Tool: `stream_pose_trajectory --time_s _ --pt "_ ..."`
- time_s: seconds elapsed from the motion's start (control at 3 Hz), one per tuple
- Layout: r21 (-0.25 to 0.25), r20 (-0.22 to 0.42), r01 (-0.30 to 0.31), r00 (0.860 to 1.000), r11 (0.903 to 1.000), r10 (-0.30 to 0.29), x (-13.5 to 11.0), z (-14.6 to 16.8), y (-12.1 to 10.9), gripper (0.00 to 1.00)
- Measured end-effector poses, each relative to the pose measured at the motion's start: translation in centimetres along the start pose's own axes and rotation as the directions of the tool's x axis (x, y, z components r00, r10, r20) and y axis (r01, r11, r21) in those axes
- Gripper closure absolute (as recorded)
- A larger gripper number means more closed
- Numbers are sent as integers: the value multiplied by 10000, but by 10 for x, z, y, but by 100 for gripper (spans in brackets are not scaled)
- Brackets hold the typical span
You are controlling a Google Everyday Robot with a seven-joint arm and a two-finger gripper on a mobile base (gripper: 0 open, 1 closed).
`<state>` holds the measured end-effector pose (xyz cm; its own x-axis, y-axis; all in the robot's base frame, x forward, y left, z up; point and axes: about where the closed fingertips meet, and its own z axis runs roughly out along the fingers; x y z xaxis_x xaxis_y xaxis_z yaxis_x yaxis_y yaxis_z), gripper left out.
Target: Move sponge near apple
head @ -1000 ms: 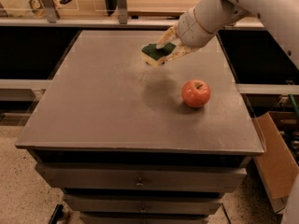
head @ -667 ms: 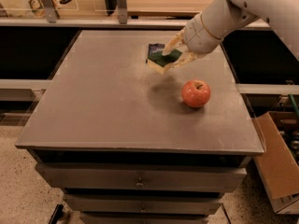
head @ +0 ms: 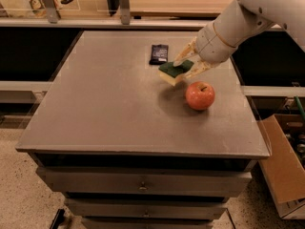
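Sponge (head: 174,72) is gripped in the gripper's (head: 185,67) jaws, just above the table (head: 105,104), near the apple (head: 200,95) on its upper left. The arm (head: 238,23) slants down from the upper right. One sponge, one apple, one packet (head: 158,54) beyond the apple; drawers (head: 143,185) below, box (head: 286,175) to its right.

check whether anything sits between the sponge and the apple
Nothing visible does. The pincer holds the sponge just left of and behind the apple, with only bare table between them. The packet lies behind the sponge, off that path.
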<state>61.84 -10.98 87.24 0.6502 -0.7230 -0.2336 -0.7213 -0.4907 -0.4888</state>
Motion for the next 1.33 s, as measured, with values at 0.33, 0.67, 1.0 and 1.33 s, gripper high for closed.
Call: stream_pose_trajectory --time_s 0.33,0.67,1.0,1.33 --pt "-261 88 55 9999 9996 -52 -1 1 3 85" --pt "-389 142 203 9997 9990 -198 -3 6 -3 62" --pt "-487 263 367 9990 9981 -354 -4 11 -8 38" --pt "-558 415 535 9978 9970 -513 -6 15 -11 15"
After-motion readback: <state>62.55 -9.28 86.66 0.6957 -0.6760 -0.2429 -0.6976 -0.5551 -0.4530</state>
